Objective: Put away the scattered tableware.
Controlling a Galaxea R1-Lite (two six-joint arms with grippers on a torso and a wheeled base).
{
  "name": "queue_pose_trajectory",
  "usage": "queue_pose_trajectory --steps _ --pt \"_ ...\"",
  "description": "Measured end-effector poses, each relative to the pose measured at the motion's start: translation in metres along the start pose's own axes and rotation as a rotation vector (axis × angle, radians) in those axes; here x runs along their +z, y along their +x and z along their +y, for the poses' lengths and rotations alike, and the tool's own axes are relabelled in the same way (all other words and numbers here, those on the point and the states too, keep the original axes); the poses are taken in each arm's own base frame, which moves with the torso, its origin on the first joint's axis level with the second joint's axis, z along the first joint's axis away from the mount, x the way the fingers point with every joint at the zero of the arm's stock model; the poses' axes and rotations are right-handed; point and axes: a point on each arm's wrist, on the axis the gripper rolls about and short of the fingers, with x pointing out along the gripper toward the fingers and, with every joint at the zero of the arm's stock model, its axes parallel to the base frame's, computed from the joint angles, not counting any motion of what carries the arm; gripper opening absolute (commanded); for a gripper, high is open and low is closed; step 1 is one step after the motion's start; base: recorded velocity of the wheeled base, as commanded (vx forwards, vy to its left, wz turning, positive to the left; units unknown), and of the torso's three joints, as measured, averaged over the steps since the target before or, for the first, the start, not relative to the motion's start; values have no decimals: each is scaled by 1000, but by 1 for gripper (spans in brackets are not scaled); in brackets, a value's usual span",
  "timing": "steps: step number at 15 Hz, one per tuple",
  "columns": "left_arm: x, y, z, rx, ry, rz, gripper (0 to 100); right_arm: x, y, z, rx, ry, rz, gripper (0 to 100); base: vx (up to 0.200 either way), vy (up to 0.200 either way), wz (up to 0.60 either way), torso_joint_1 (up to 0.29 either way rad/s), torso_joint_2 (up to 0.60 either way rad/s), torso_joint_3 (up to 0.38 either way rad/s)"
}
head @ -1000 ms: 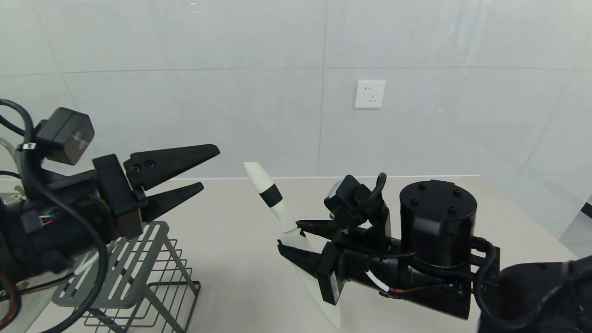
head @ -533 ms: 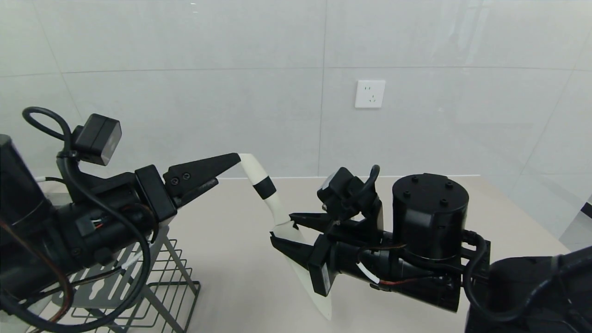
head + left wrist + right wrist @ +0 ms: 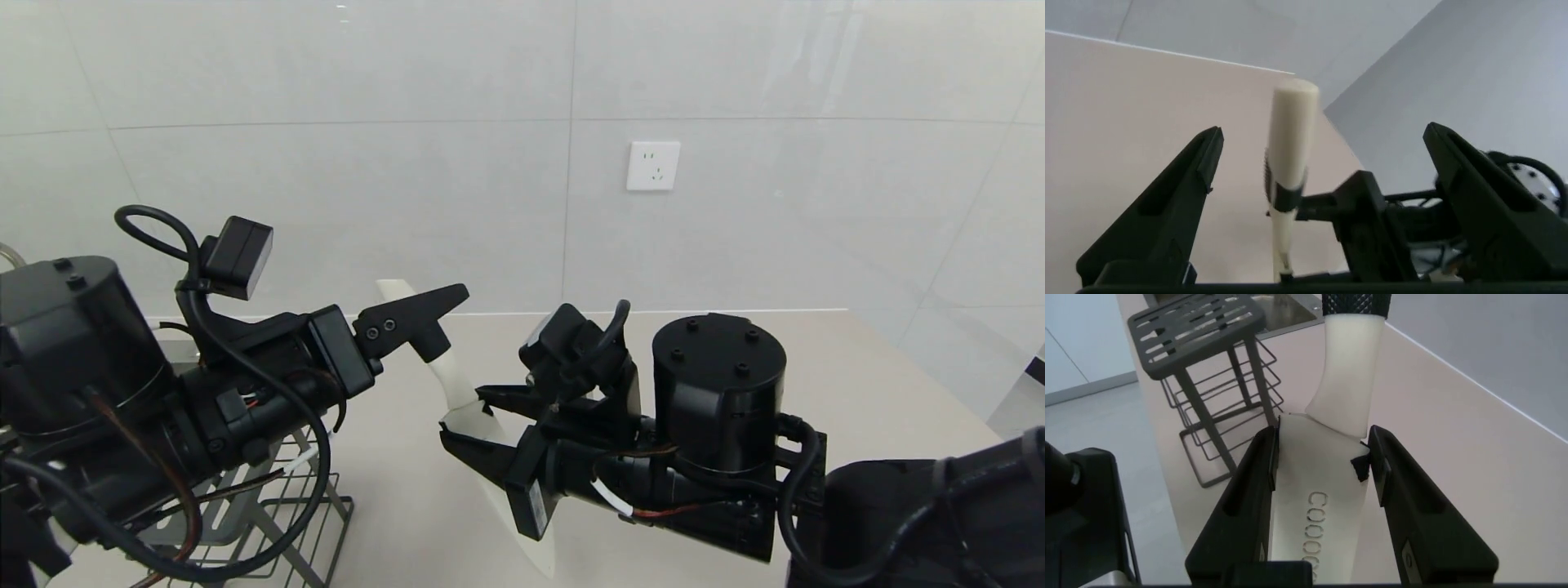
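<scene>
Head view, and the right gripper [image 3: 464,412] is clamping the white knife [image 3: 459,390] by its blade. It is holding it above the counter [image 3: 857,367] with the handle pointing up and the tip down. The left gripper [image 3: 1321,151] is hanging wide open, the handle's top sitting between its fingers with a gap on each side. A dark wire rack [image 3: 1188,327] is standing on the counter below the left arm.
</scene>
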Motion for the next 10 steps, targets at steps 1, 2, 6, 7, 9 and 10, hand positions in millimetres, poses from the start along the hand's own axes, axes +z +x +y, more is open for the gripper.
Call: queue_pose_trajectory --steps 1,2,6,7,9,10 --pt "-2 2 2 11 -3 7 100 1 1 1 1 -1 -2 0 0 0 0 0 0 0" --pt "-4 4 3 14 -4 13 100 1 2 1 1 -1 -4 0 0 0 0 0 0 0" --pt "-9 8 -1 -14 1 25 100 2 3 1 3 -2 -6 0 0 0 0 0 0 0" --pt "-10 8 -2 -19 17 28 100 1 3 2 4 -2 -6 0 0 0 0 0 0 0" --pt "-12 10 -1 -16 68 34 100 1 3 2 5 -2 -6 0 0 0 0 0 0 0" --pt "-13 11 0 -13 79 38 100 1 3 2 6 -2 -6 0 0 0 0 0 0 0"
